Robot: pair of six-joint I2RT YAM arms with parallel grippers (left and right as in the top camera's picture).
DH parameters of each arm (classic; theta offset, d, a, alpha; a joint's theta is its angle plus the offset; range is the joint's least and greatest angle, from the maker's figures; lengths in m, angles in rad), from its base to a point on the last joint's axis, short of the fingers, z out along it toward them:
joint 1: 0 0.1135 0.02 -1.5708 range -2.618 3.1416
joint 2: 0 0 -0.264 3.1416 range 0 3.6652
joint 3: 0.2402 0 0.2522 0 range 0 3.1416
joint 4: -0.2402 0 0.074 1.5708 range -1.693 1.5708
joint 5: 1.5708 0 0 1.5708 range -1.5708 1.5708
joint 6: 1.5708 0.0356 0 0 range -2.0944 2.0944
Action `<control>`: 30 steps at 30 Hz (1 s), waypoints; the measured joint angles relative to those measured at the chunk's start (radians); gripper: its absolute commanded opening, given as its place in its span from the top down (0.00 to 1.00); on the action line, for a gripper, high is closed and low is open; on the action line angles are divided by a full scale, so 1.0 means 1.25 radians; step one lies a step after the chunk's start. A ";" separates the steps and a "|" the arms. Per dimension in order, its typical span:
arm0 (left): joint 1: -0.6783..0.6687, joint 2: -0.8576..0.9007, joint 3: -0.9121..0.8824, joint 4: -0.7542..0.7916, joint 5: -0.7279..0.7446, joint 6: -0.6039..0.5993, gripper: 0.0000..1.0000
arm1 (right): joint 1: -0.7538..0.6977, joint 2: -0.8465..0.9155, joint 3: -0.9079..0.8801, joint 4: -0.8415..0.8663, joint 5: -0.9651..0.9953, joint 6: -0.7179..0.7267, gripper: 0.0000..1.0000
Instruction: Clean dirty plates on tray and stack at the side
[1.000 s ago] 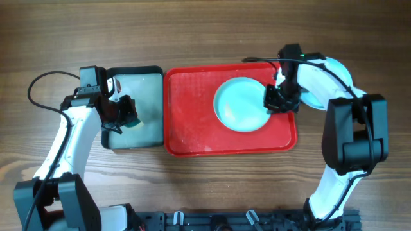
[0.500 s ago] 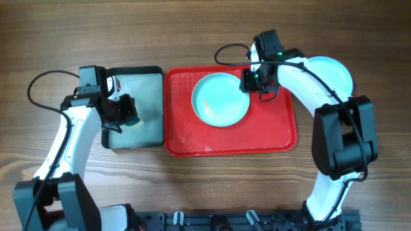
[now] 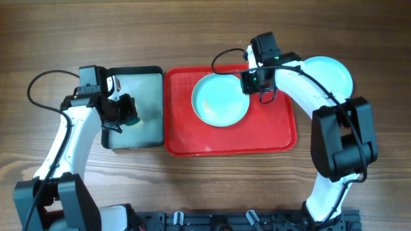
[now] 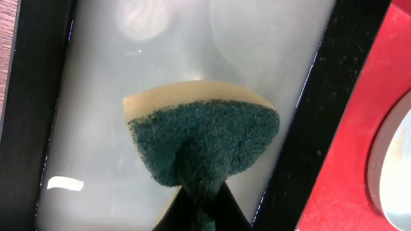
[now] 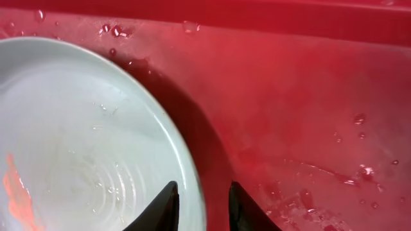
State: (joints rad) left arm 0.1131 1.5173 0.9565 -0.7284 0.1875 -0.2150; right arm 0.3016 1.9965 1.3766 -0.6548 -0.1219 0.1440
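A pale turquoise plate lies flat on the red tray, left of its middle. My right gripper is at the plate's right rim. In the right wrist view it stands open astride that rim: one finger is over the wet plate, the other over the tray floor. An orange smear marks the plate's lower left. A second turquoise plate rests on the table right of the tray, partly under the right arm. My left gripper is shut on a green-and-yellow sponge over the black-rimmed tray.
The black-rimmed tray's black rim adjoins the red tray's left edge and holds cloudy water. Water drops dot the red tray floor. Cables run along both arms. Bare wooden table lies behind and in front of the trays.
The right gripper dragged the plate leftward across the red tray, then opened its jaws at the rim. It is moving now. The left arm stayed still.
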 measured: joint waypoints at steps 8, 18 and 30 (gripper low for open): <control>0.000 0.000 0.000 0.000 0.000 0.000 0.94 | 0.006 0.000 -0.036 0.021 0.000 -0.009 0.96; 0.000 0.000 0.000 0.000 0.000 0.000 0.94 | 0.006 0.000 -0.031 -0.095 -0.045 0.182 0.92; 0.000 0.000 0.000 0.000 0.000 0.000 0.94 | 0.006 -0.146 -0.038 -0.098 0.009 0.127 0.63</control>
State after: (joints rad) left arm 0.1131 1.5173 0.9565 -0.7280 0.1875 -0.2146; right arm 0.3092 1.8133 1.3293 -0.7769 -0.1112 0.3023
